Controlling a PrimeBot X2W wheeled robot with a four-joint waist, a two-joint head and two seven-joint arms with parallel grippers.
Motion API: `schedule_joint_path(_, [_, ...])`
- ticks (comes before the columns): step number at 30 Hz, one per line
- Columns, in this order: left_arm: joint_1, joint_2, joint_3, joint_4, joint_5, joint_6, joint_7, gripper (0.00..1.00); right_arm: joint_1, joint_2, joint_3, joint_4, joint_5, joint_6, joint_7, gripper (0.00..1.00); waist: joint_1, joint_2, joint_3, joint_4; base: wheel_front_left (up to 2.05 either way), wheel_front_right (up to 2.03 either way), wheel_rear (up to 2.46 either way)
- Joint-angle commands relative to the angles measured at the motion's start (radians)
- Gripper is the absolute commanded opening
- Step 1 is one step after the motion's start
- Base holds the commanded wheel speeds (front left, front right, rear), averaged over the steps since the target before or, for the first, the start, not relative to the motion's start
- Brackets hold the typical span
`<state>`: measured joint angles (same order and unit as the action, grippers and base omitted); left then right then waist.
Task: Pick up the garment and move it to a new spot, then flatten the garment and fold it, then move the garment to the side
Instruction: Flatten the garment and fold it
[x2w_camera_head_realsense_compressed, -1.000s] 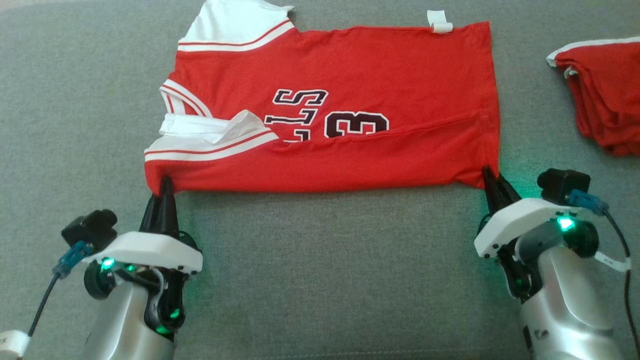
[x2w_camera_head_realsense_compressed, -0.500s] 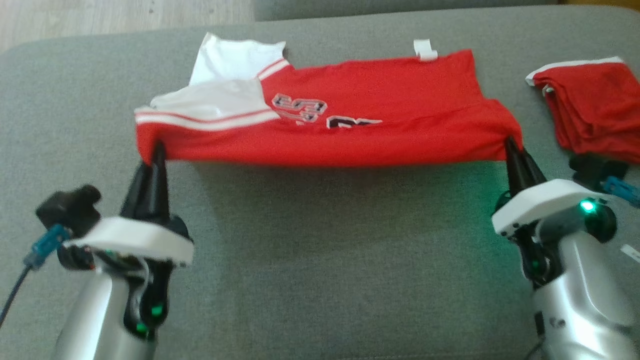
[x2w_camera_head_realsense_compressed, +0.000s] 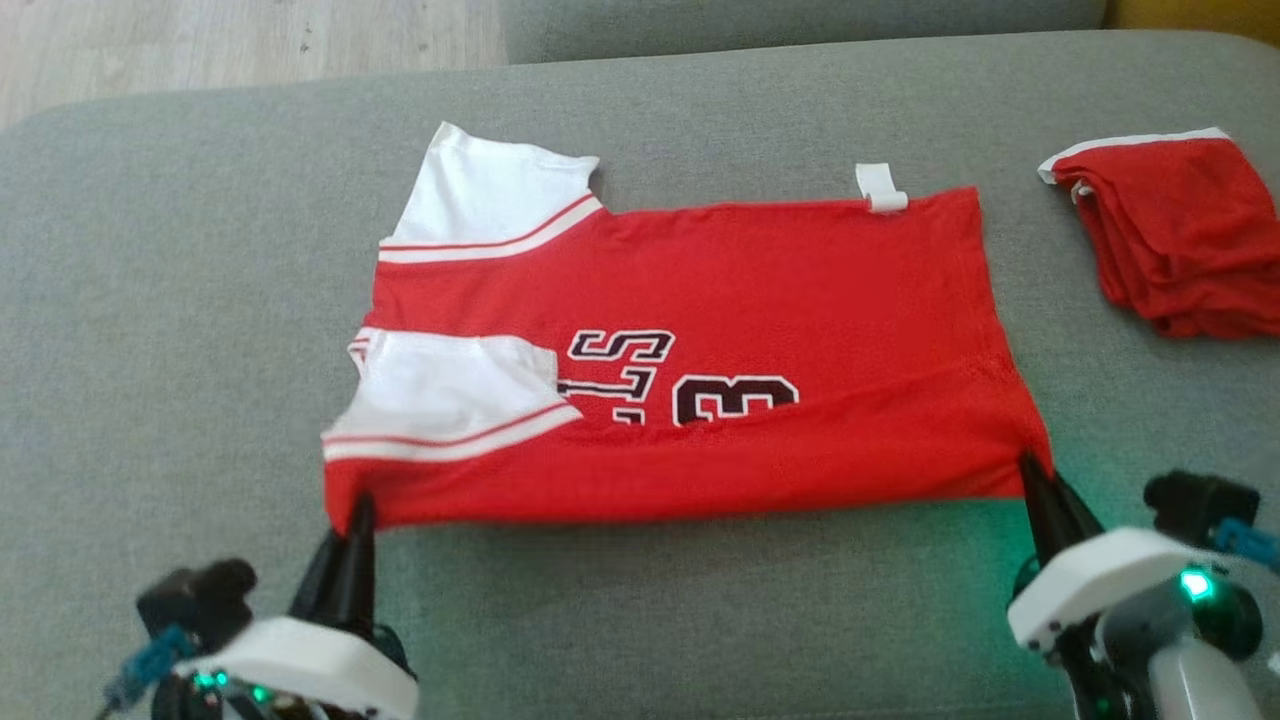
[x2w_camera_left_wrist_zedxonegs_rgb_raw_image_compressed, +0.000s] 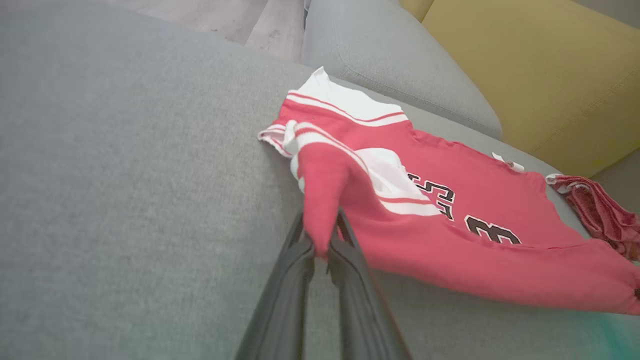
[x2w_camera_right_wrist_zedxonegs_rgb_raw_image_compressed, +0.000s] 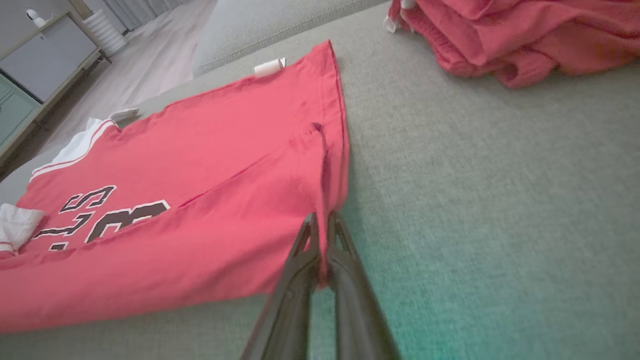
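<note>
The garment (x2w_camera_head_realsense_compressed: 760, 300) is a red jersey with white sleeves and dark lettering, spread sideways on the grey sofa cushion. My left gripper (x2w_camera_head_realsense_compressed: 358, 510) is shut on its near left corner, and the pinched red cloth stands up between the fingers (x2w_camera_left_wrist_zedxonegs_rgb_raw_image_compressed: 320, 245) in the left wrist view. At the near right corner my right gripper (x2w_camera_head_realsense_compressed: 1030, 470) is shut on the hem, seen as a thin fold of red cloth in the right gripper (x2w_camera_right_wrist_zedxonegs_rgb_raw_image_compressed: 322, 222) in its own view. The near edge hangs slightly lifted between the two grippers.
A second red garment (x2w_camera_head_realsense_compressed: 1180, 235) lies folded at the cushion's far right. Wooden floor (x2w_camera_head_realsense_compressed: 250, 40) shows beyond the cushion's far left edge. A yellow cushion (x2w_camera_left_wrist_zedxonegs_rgb_raw_image_compressed: 540, 70) and another grey cushion (x2w_camera_left_wrist_zedxonegs_rgb_raw_image_compressed: 390, 60) stand behind. Bare grey cushion (x2w_camera_head_realsense_compressed: 700, 620) lies between my arms.
Both grippers lifted the near edge of the garment up and away, then drew it back toward me and lowered it. The head view has shifted. The white sleeve now lies flatter.
</note>
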<state>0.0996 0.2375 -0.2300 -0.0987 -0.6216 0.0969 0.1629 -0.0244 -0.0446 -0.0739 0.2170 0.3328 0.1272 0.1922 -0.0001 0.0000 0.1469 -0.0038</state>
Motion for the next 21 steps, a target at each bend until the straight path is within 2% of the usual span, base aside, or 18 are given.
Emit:
schedule_joint_path(1, [-0.017, -0.006, 0.028, -0.026, -0.01, 0.005, -0.02, 0.0, 0.004, -0.006, 0.015, -0.047, -0.001, 0.003, 0.0, 0.0, 0.0001, 0.0, -0.001, 0.0, 0.0, 0.0, 0.0])
schedule_joint_path(4, [0.002, -0.026, 0.021, -0.003, -0.019, 0.005, -0.038, 0.0, 0.032, -0.006, 0.014, -0.056, 0.001, 0.003, -0.003, 0.04, 0.0001, 0.0, -0.002, -0.001, 0.0, 0.0, 0.0])
schedule_joint_path(5, [0.005, -0.029, 0.018, 0.006, -0.019, 0.004, -0.042, 0.0, 0.038, -0.006, 0.013, -0.057, -0.002, 0.003, -0.004, 0.18, 0.0001, 0.0, -0.003, -0.002, 0.0, 0.0, 0.0])
schedule_joint_path(6, [0.006, -0.029, 0.015, 0.015, -0.018, 0.002, -0.044, 0.0, 0.043, -0.006, 0.012, -0.058, -0.005, 0.003, -0.006, 0.33, 0.0001, 0.0, -0.005, -0.003, 0.0, 0.0, 0.0])
schedule_joint_path(7, [0.005, -0.028, 0.014, 0.022, -0.017, -0.001, -0.048, 0.04, 0.048, -0.006, 0.012, -0.058, -0.006, 0.003, -0.008, 0.65, 0.0001, 0.0, -0.006, -0.004, 0.0, 0.0, 0.0])
schedule_joint_path(8, [0.002, -0.027, 0.017, 0.029, -0.016, -0.002, -0.057, 0.47, 0.052, -0.006, 0.011, -0.058, -0.007, 0.003, -0.009, 0.96, 0.0001, 0.0, -0.007, -0.005, 0.0, 0.0, 0.0])
schedule_joint_path(9, [-0.002, -0.024, 0.022, 0.036, -0.014, -0.003, -0.064, 1.0, 0.056, -0.006, 0.011, -0.058, -0.008, 0.003, -0.011, 1.0, 0.0001, 0.0, -0.009, -0.007, 0.0, 0.0, 0.0])
schedule_joint_path(14, [-0.039, 0.012, 0.044, 0.052, -0.001, -0.013, -0.077, 1.0, 0.068, -0.006, 0.005, -0.062, -0.016, 0.003, -0.016, 1.0, 0.0001, 0.0, -0.008, -0.018, 0.0, 0.0, 0.0])
schedule_joint_path(18, [-0.125, 0.074, 0.057, 0.021, 0.023, -0.028, -0.043, 1.0, 0.061, -0.006, -0.007, -0.092, -0.028, 0.003, -0.024, 1.0, 0.0001, 0.0, 0.007, -0.028, 0.0, 0.0, 0.0])
schedule_joint_path(21, [-0.247, 0.133, 0.063, -0.019, 0.052, -0.041, 0.008, 1.0, 0.032, -0.006, -0.009, -0.131, -0.041, 0.003, -0.03, 1.0, 0.0001, 0.0, 0.03, -0.037, 0.0, 0.0, 0.0])
